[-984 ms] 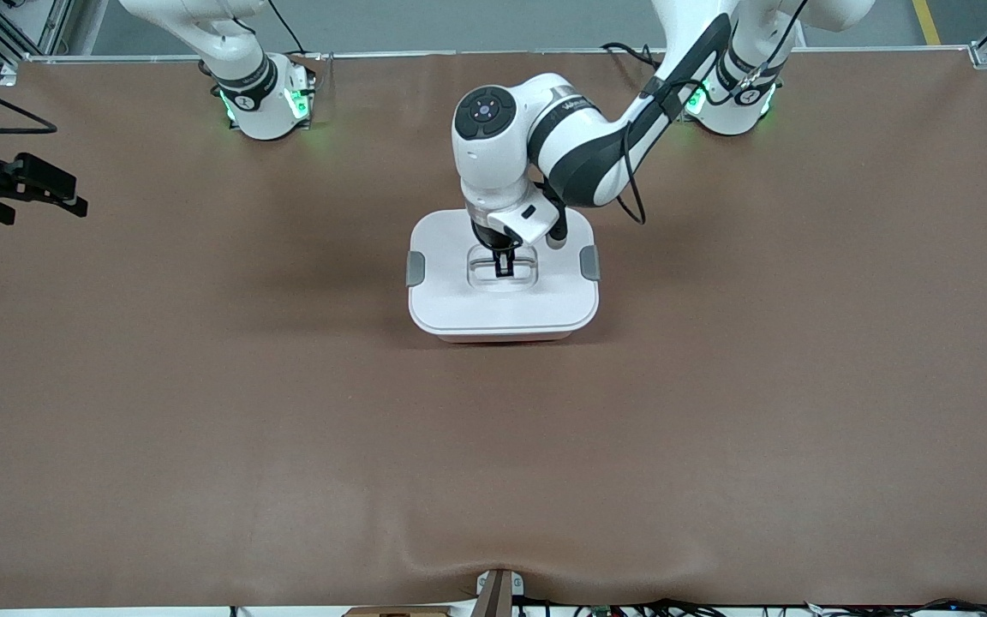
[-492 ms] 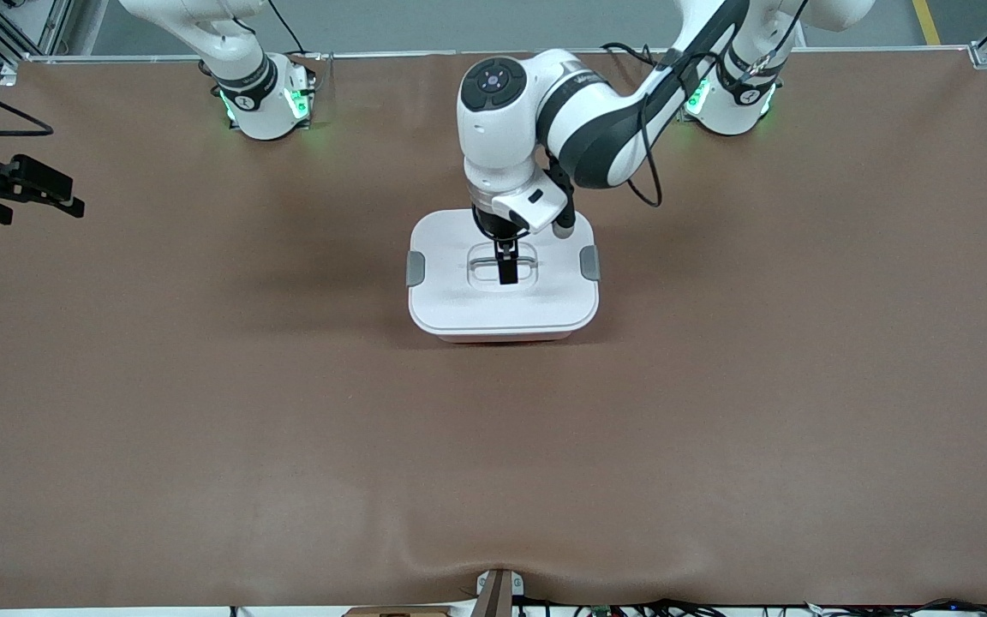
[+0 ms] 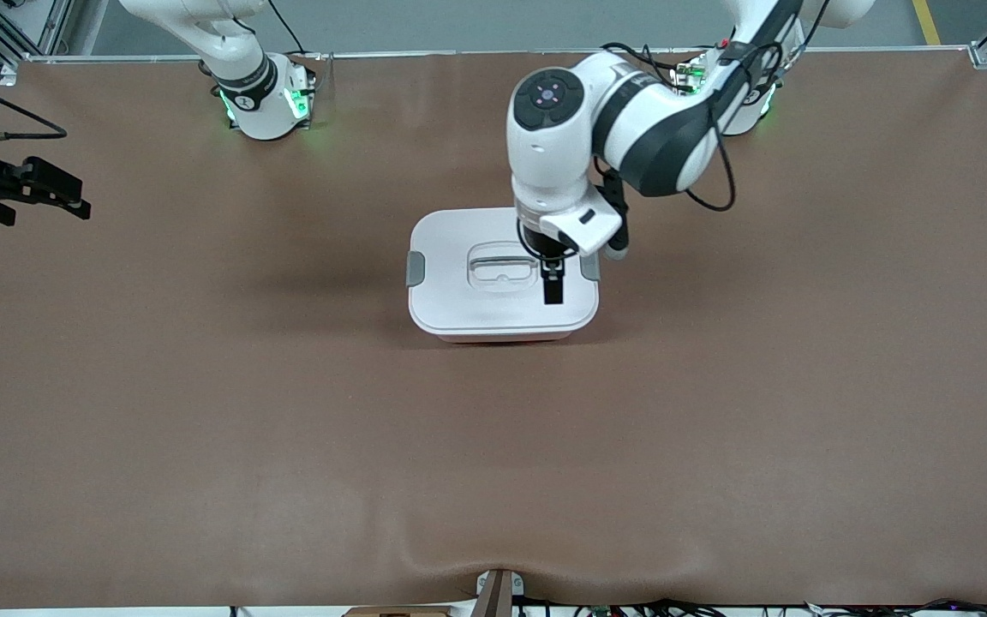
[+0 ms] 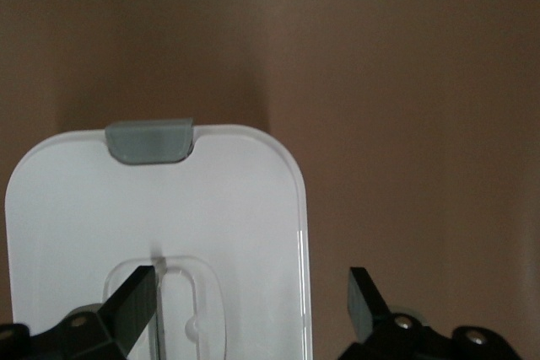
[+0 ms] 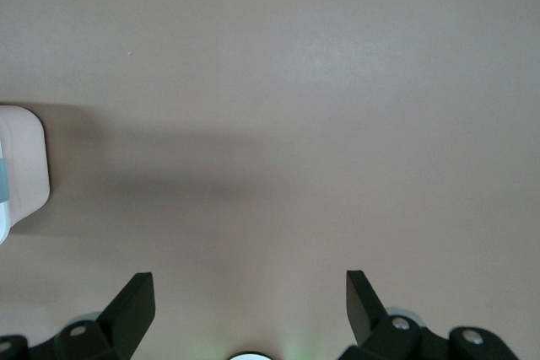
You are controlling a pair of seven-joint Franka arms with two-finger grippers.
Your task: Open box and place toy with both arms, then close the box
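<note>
**One Box, Two Arms, One Table**

Counted on the single brown table (image 3: pixel 716 428): one box (image 3: pixel 502 324), near the centre, a little toward twelve o'clock.

On that box: one white lid (image 3: pixel 459 300), one recessed handle (image 3: pixel 502 267), two grey clips, the first at the lid's nine o'clock (image 3: pixel 415 268), the second at its three o'clock (image 3: pixel 589 271).

Robot parts: two white arms, namely one left arm (image 3: pixel 648 137) and one right arm (image 3: pixel 236 51). Two black hands, namely one left hand (image 3: pixel 553 291) over the lid and one right hand (image 3: pixel 56 193) over the table's nine o'clock edge. Two fingers on each hand, four in all.
</note>
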